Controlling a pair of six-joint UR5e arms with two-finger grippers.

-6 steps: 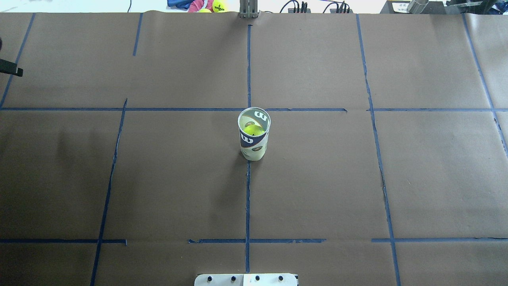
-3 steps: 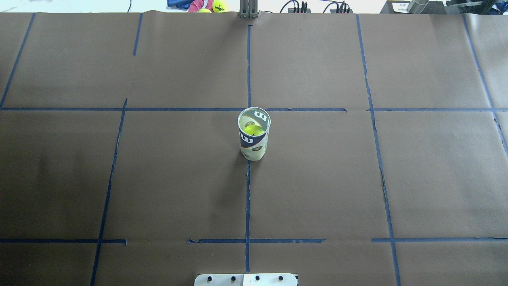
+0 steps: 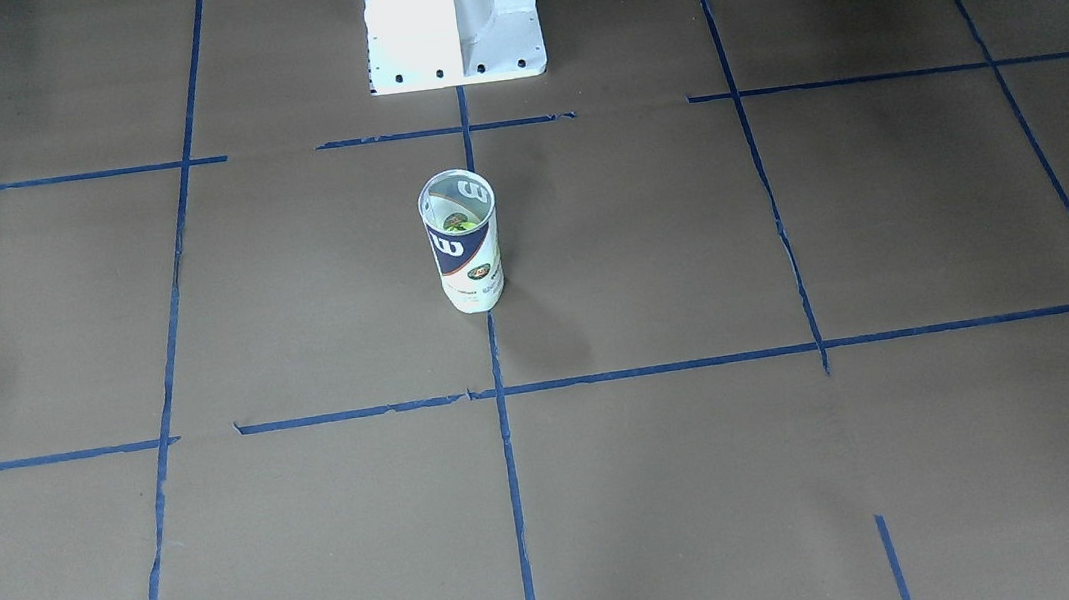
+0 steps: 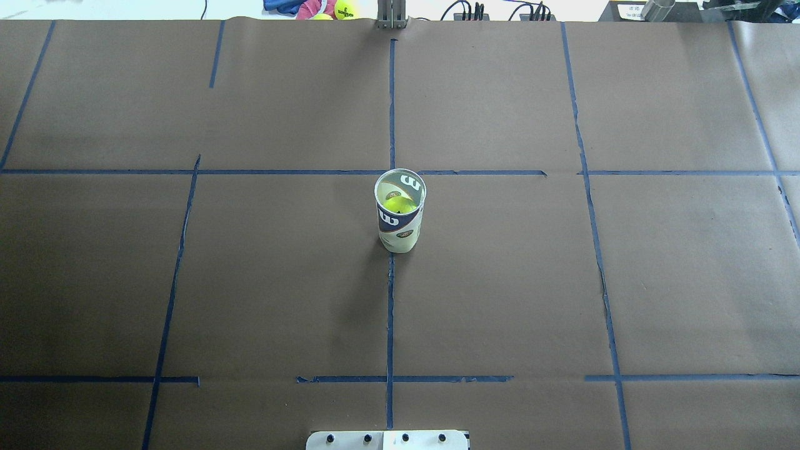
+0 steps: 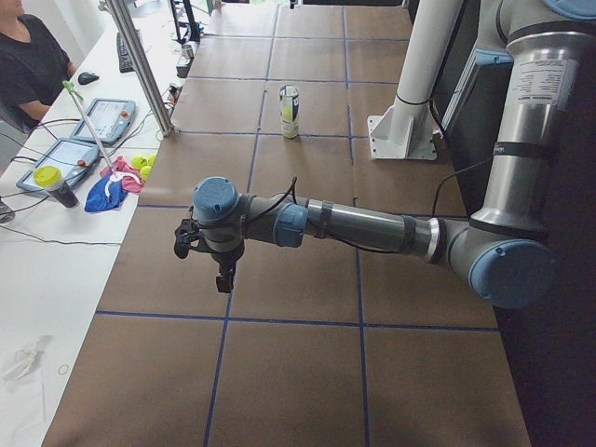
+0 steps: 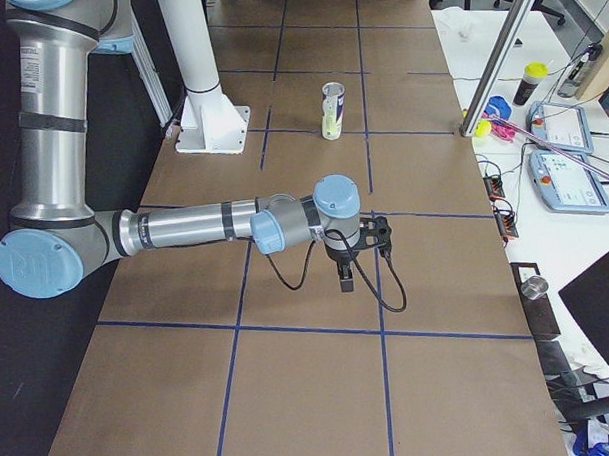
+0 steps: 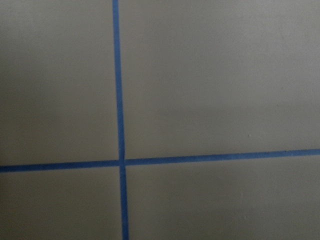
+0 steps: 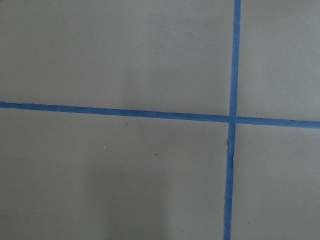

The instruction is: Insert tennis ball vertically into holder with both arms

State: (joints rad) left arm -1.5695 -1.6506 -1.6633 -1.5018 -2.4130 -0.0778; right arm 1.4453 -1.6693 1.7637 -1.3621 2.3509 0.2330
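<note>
Standing upright near the middle of the table (image 4: 562, 281), the holder (image 4: 400, 219) sits on the central blue tape line (image 4: 390, 312), open mouth up, navy Wilson label facing you. Look down through the rim in the overhead view and you see the tennis ball (image 4: 395, 204) inside the can, below the lip; how deep it sits you cannot tell. Nothing touches the holder. The white pedestal base (image 3: 452, 17) stands on the robot's side of it, on the same tape line but well apart. The left arm (image 5: 372, 223) stretches out high over the paper toward your side, its wrist bent so the left gripper (image 5: 224, 277) points down, far from the can. The right arm (image 6: 184, 227) lies in a matching pose at the other end, right gripper (image 6: 346, 279) pointing down. Both pincers show only from the side views, so you cannot tell whether either is wide or narrow. Each wrist camera shows only brown paper and a tape crossing. Spare tennis balls (image 4: 344, 9) lie beyond the far edge.
</note>
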